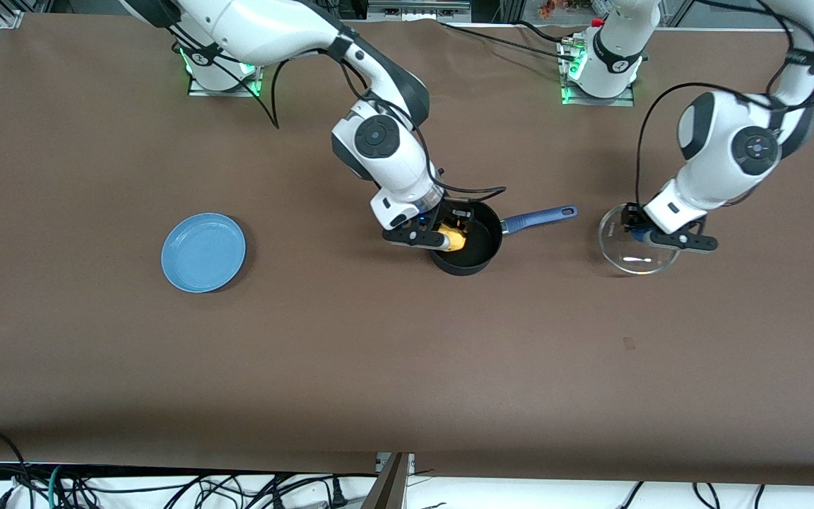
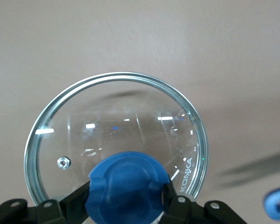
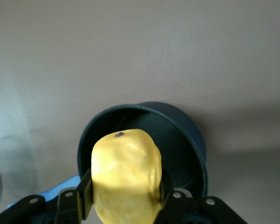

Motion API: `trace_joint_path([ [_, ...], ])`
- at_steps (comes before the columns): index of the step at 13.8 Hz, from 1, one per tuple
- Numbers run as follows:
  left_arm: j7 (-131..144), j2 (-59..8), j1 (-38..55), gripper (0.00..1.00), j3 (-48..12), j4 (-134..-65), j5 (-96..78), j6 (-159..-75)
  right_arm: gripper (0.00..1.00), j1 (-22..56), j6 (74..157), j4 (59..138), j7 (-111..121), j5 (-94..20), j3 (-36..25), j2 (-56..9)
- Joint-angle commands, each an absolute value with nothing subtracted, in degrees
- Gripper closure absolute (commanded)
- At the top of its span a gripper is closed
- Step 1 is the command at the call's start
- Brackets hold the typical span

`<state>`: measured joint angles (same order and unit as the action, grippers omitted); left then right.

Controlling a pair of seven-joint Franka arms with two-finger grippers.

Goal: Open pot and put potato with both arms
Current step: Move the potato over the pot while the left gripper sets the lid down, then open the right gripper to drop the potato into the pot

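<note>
The black pot [image 1: 469, 247] stands open mid-table, its blue handle [image 1: 538, 218] pointing toward the left arm's end. My right gripper [image 1: 449, 237] is shut on the yellow potato [image 1: 453, 240] and holds it over the pot's mouth. In the right wrist view the potato [image 3: 126, 179] sits between the fingers above the pot [image 3: 182, 140]. My left gripper [image 1: 644, 235] is shut on the blue knob [image 2: 128, 186] of the clear glass lid [image 2: 116, 98]. The lid [image 1: 636, 251] is up over the table beside the handle's tip; it does not touch.
A flat light-blue plate [image 1: 203, 252] lies on the brown table [image 1: 407, 353] toward the right arm's end. Black cables trail from both arms near the bases. The handle's tip [image 2: 277, 205] shows at the edge of the left wrist view.
</note>
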<state>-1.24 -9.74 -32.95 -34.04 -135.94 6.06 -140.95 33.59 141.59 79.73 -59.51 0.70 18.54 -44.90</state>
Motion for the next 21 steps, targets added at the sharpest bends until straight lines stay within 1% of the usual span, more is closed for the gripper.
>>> trace_joint_path([
  [1, -2.5, -17.4, -34.7, 1.0, -33.8, -134.7, 10.6, -147.7, 0.76, 35.8, 142.8, 77.3, -60.4, 1.2, 16.7, -47.4],
  [3, -2.1, -20.3, -35.9, 1.0, -33.7, -133.3, 13.5, -148.4, 0.76, 36.2, 143.7, 77.3, -60.4, 1.2, 16.7, -48.5],
  [6, -1.8, -22.8, -35.8, 1.0, -33.6, -131.9, 15.1, -148.3, 0.76, 36.6, 143.9, 77.3, -60.4, 1.2, 16.7, -49.3],
  [7, -1.8, -24.0, -35.8, 0.69, -33.6, -131.1, 15.2, -148.3, 0.76, 36.7, 143.9, 77.3, -60.4, 1.2, 16.7, -49.7],
  [8, -2.2, -24.7, -35.9, 0.16, -33.5, -130.0, 15.3, -148.2, 0.76, 37.1, 144.1, 77.2, -60.4, 1.2, 16.7, -50.0],
  [9, -2.5, -24.5, -36.3, 0.0, -33.3, -129.6, 15.3, -148.1, 0.7, 37.4, 144.5, 77.2, -60.5, 1.2, 16.7, -50.2],
  [10, -2.4, -23.9, -36.3, 0.0, -33.3, -128.9, 15.4, -147.7, 0.49, 37.5, 144.9, 77.2, -60.6, 1.2, 16.7, -50.4],
  [11, -2.4, -22.6, -36.4, 0.0, -33.5, -128.7, 15.4, -147.5, 0.0, 37.7, 145.1, 77.2, -60.5, 1.3, 16.6, -50.4],
  [13, -2.4, -19.4, -36.3, 0.0, -33.8, -128.5, 15.4, -146.8, 0.0, 37.6, 144.5, 76.7, -60.1, 2.0, 16.0, -49.9],
  [15, -2.8, -16.4, -35.9, 0.0, -34.4, -124.8, 15.4, -143.2, 0.0, 37.0, 139.8, 74.1, -59.9, 2.2, 15.6, -49.0],
  [16, -3.2, -15.2, -35.9, 0.0, -35.4, -121.6, 15.4, -139.0, 0.0, 36.4, 136.0, 71.4, -59.3, 2.2, 15.1, -48.7],
  [19, -3.4, -14.3, -35.9, 0.0, -39.3, -107.0, 14.4, -118.6, 0.0, 34.6, 122.0, 63.7, -55.0, 2.1, 14.2, -48.3],
  [21, -3.3, -14.2, -35.9, 0.0, -42.2, -100.8, 14.2, -111.9, 0.0, 31.1, 115.0, 62.5, -48.2, 2.1, 14.2, -45.8],
])
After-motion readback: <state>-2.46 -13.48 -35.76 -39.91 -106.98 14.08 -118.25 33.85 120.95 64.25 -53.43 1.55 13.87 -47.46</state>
